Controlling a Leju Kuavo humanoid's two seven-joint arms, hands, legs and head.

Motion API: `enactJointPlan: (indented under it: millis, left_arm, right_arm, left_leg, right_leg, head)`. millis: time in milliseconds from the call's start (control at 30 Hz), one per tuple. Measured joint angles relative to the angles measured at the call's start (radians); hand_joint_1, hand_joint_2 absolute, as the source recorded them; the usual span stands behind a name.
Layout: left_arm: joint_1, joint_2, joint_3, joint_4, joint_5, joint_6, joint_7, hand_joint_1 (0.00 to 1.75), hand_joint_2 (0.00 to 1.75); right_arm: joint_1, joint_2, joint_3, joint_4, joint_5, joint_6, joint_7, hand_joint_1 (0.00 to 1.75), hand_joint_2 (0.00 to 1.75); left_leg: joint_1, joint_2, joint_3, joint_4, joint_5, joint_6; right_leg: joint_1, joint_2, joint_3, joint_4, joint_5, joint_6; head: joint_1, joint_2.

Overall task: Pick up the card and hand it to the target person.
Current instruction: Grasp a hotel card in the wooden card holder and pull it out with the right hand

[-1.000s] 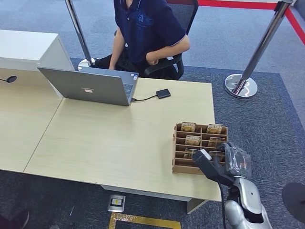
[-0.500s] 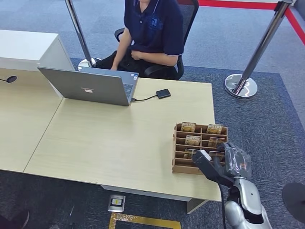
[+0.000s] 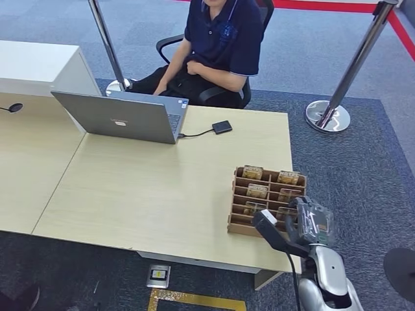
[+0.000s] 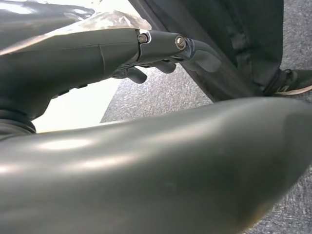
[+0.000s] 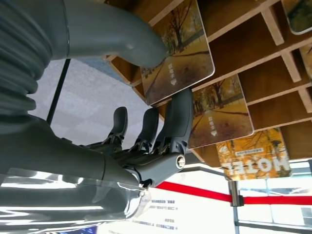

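In the head view, the right hand [image 3: 274, 228] is seen at the near edge of the wooden rack [image 3: 240, 194] on the table's [image 3: 146, 194] near right corner, opposite a seated person [image 3: 220, 45]. In the right wrist view, a card [image 5: 176, 53] is pinched between thumb and finger while standing in the rack. In the left wrist view, the left hand [image 4: 147, 53] is seen above carpet, fingers loosely curled, nothing held.

rack [image 3: 266, 201] shifted left, rotated | right hand [image 3: 284, 227] moved left | person [image 3: 215, 45] turned, sat upright

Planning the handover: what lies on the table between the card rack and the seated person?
In the head view, bare tabletop mostly separates the card rack from the person; a small black device lies near the far edge.
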Motion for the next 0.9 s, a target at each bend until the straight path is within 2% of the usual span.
enactJointPlan:
  millis: [900]
  left_arm:
    - [0.000, 0.000, 0.001, 0.000, -0.001, 0.000, 0.001, 0.00, 0.00]
  right_arm:
    - [0.012, 0.003, 0.025, -0.023, 0.028, -0.014, 0.028, 0.89, 1.75]
  left_leg:
    - [0.000, 0.000, 0.000, 0.000, 0.000, 0.000]
  right_leg:
    - [0.000, 0.000, 0.000, 0.000, 0.000, 0.000]
  head:
    - [0.000, 0.000]
